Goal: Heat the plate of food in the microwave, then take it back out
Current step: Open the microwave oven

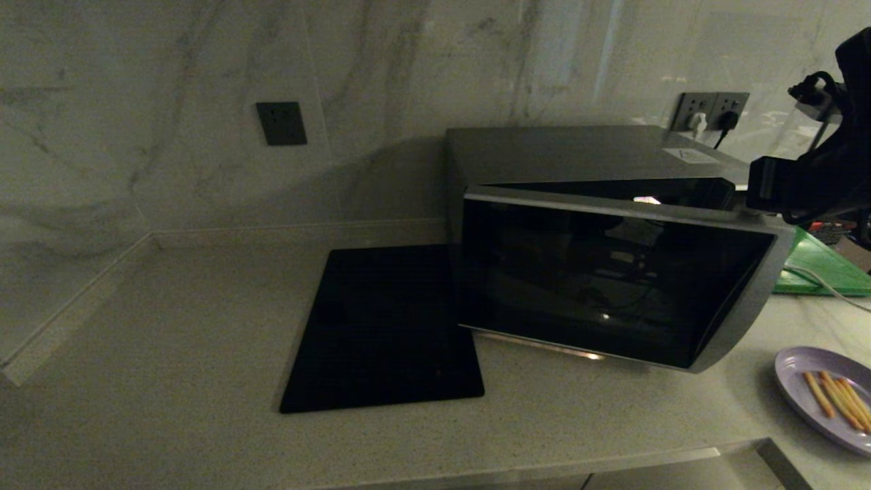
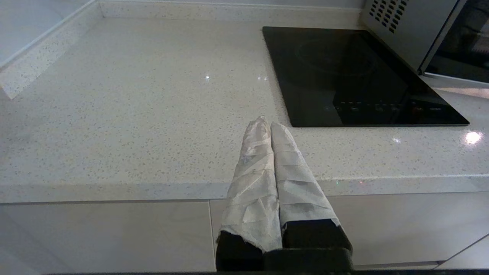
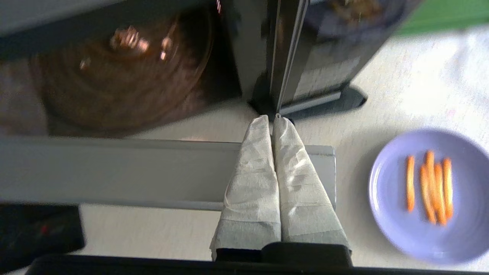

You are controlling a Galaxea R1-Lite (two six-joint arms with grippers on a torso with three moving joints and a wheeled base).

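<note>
Right now the microwave (image 1: 585,224) door (image 1: 605,279) stands partly open. Right gripper (image 3: 273,116) hovers above the door's free edge, jaws pressed together, holding nothing. Plate of food (image 1: 827,398) sits on the counter (image 1: 170,327) near the door's free end. Left gripper (image 2: 266,123), jaws together, is parked at the counter's front edge beside the black glass square (image 2: 344,72).

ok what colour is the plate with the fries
Pale lavender plate, with orange-yellow sticks on it; the right wrist view shows it best.

Countertop (image 1: 170,327): microwave (image 1: 599,272), plate of food (image 1: 827,398)
</note>
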